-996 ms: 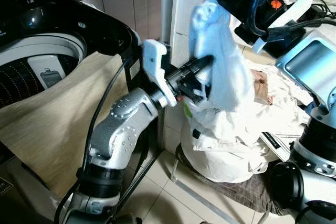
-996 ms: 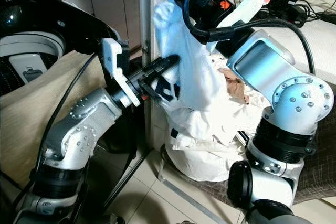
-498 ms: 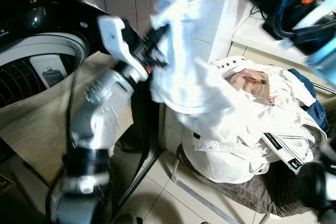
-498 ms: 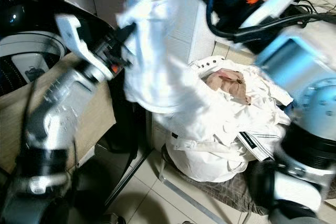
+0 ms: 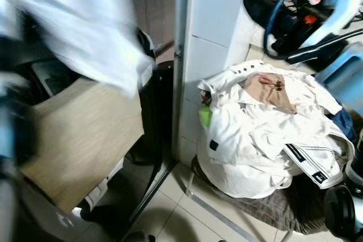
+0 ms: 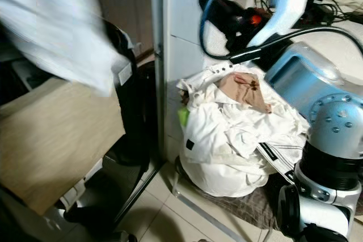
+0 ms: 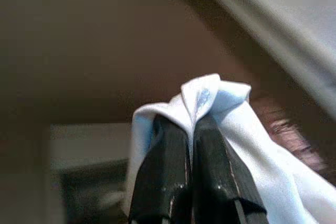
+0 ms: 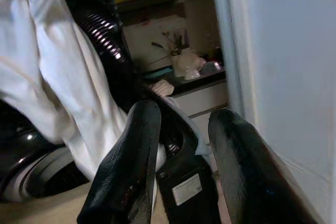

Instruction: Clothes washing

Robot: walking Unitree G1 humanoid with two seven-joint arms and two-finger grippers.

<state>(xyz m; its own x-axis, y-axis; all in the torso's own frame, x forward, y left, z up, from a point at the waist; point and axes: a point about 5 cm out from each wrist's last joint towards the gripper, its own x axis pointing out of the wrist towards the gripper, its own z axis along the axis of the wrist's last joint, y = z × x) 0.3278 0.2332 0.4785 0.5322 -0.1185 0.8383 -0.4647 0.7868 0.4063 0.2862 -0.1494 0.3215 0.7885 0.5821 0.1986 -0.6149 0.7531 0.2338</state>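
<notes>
A white tiled pillar (image 5: 212,32) stands between a black washing machine (image 8: 178,166) and a heap of white laundry (image 5: 261,134). The left gripper (image 7: 190,129) pinches a white garment (image 5: 79,26), blurred, above the machine. The right gripper (image 8: 184,124) hangs with its fingers spread apart, holding nothing.

Even, bright indoor light; the white garment (image 5: 74,26) smears with motion blur, perhaps hiding detail, beside the sharp laundry pile (image 5: 266,128).
</notes>
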